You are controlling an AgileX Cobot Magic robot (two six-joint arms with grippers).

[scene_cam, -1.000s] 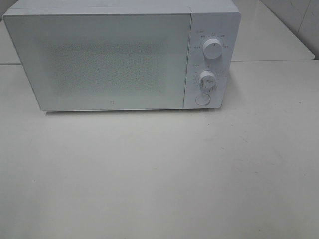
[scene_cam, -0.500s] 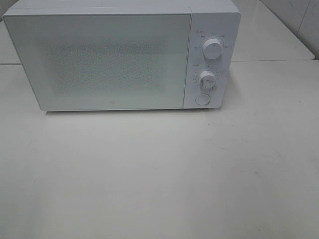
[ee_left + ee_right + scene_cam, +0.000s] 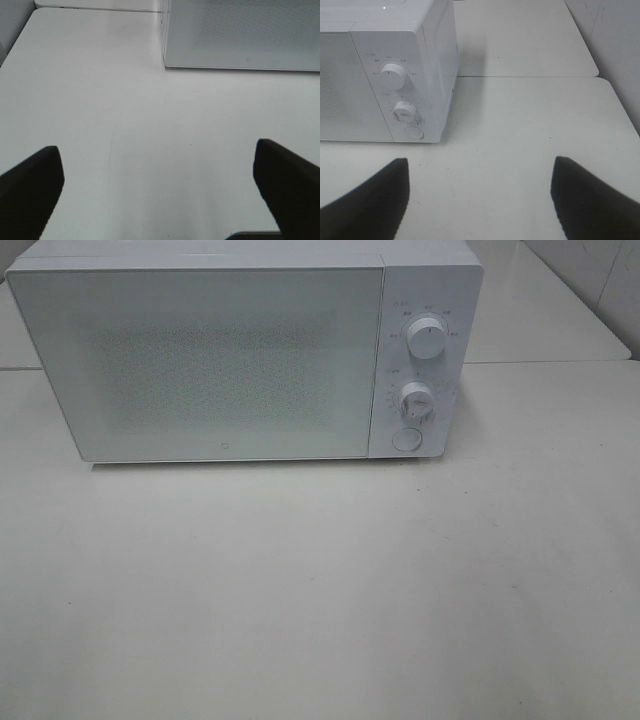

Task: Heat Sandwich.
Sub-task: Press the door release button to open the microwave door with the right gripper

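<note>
Nothing has moved in the last second: the microwave (image 3: 230,360) sits shut at twelve o'clock on the table (image 3: 320,590), our left gripper (image 3: 156,146) and right gripper (image 3: 481,160) hang spread and empty, and we see no sandwich, possibly already inside.

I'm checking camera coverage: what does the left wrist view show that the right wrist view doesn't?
Left wrist only: the open left gripper and the lower left door corner of the white box-shaped microwave. Right wrist only: the open right gripper, two white round knobs and a round white button on the microwave's panel. Both: the microwave's door and the white tabletop.
</note>
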